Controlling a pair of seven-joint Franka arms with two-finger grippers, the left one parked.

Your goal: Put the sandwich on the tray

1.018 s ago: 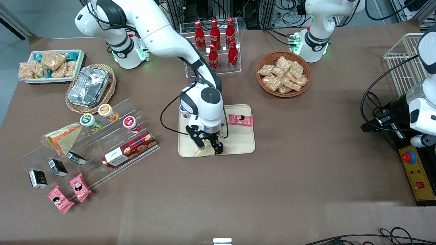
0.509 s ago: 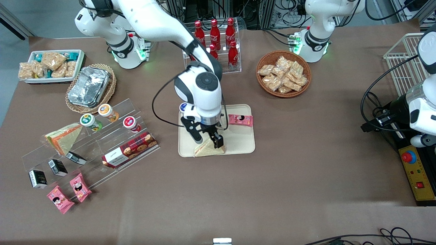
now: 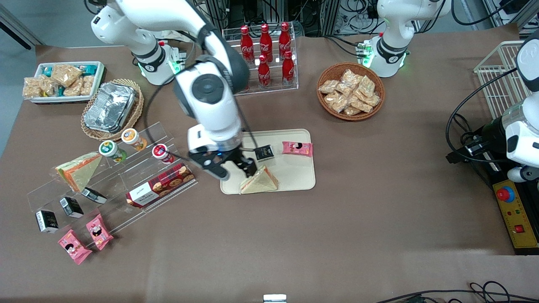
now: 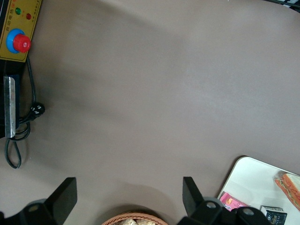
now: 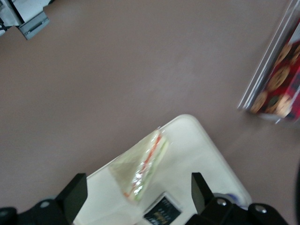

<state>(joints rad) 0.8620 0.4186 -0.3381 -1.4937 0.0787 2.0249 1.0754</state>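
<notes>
sandwich (image 3: 260, 182): we judge it light, soft, crushable, its wrap slippery; best pinched gently across the flat bread faces
tray (image 3: 300, 176): sandwich lies on it
gripper (image 3: 234, 169): released, empty, above the tray's edge

Front view looks steeply down over my whole table. Both wrist cameras look down from closer; each catches the tray (image 3: 299, 179) (image 4: 248, 180) (image 5: 187, 154) and sandwich (image 3: 260, 182) (image 4: 289, 183) (image 5: 140, 166).
</notes>
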